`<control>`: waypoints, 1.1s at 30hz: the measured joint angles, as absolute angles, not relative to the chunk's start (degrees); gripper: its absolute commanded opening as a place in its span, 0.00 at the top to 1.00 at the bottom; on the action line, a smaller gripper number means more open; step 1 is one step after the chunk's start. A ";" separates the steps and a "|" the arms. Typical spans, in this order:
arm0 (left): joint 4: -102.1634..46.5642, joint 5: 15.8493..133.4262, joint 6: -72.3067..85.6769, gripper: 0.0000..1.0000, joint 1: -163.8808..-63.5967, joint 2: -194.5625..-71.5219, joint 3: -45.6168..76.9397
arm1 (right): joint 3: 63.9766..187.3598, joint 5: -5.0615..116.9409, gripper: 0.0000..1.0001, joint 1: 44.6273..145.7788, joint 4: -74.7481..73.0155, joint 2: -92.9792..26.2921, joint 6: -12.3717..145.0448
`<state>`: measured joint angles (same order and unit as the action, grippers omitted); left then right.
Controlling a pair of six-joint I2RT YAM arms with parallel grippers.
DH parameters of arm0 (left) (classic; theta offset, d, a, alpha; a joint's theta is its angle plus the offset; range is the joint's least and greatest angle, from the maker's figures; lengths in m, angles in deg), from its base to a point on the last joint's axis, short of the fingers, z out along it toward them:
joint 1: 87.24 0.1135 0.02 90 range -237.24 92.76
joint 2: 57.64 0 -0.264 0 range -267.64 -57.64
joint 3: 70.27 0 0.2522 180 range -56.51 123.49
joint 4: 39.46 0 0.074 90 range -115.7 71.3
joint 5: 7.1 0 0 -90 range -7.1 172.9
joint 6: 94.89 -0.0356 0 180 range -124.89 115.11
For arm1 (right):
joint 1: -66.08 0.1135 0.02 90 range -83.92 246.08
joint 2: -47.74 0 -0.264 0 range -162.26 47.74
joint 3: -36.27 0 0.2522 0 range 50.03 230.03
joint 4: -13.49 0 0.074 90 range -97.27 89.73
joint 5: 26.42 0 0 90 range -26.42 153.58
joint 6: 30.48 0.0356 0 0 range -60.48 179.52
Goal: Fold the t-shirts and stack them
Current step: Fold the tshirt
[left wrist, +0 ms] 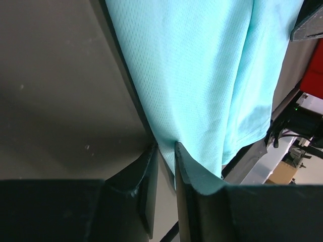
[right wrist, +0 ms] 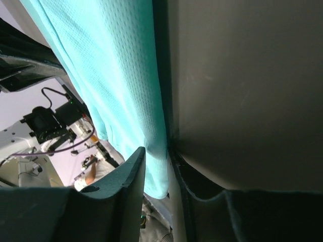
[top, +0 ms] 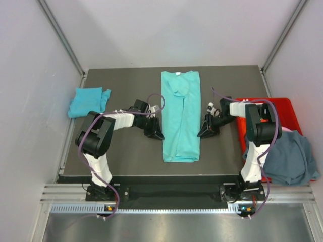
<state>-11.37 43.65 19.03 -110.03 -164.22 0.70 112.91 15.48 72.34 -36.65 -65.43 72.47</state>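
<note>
1. Lying in the middle of the surface [top: 126,156], the mint shirt [top: 180,116] is already a long thin strip, not yet folded short.
2. The left gripper [top: 158,135] and the right gripper [top: 202,133] each pinch one long edge of it.
3. The blue shirt [top: 88,102] sits folded far left; the grey shirt [top: 290,159] hangs over the red crate [top: 282,106]. Nothing is stacked.

Fine-mesh mint-teal t-shirt [top: 180,116]; cyan-blue t-shirt [top: 89,102]; slate grey-blue t-shirt [top: 291,159]; red crate [top: 287,113].
</note>
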 measured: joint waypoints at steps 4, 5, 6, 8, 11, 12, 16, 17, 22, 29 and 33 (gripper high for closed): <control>-10.63 43.52 18.61 0.89 -110.03 -165.77 2.47 | 114.37 15.33 0.87 72.29 -36.72 -66.67 72.06; -10.58 43.44 18.53 0.94 -110.03 -166.17 2.76 | 114.72 15.53 0.89 72.29 -36.76 -67.00 71.93; -10.45 43.37 18.37 1.00 -110.03 -166.58 3.04 | 115.03 15.46 0.91 72.29 -36.78 -67.33 71.84; -10.21 42.93 18.22 1.00 -109.98 -167.06 3.54 | 115.73 15.24 0.96 72.27 -36.83 -68.09 71.73; -10.14 42.80 17.96 1.00 -109.94 -167.26 3.83 | 116.47 14.92 1.00 72.27 -36.89 -68.81 71.66; -10.10 42.76 17.89 1.00 -109.89 -167.30 3.89 | 116.77 14.83 1.00 72.25 -36.96 -69.08 71.66; -9.25 42.34 17.65 1.00 -109.74 -168.22 5.18 | 118.85 14.26 1.00 71.97 -37.39 -70.54 71.66; -9.01 42.28 17.63 1.00 -109.70 -168.57 5.62 | 119.51 14.15 1.00 71.92 -37.44 -70.96 71.66; -8.07 42.19 17.45 1.00 -109.46 -170.01 7.92 | 121.74 14.26 1.00 71.79 -37.35 -72.03 71.66; -7.24 41.91 17.13 0.74 -109.02 -170.76 9.10 | 121.76 13.58 0.70 71.42 -36.96 -71.96 72.17; -6.73 42.78 16.56 0.44 -109.06 -167.19 7.89 | 118.44 13.76 0.60 71.09 -36.56 -67.92 71.31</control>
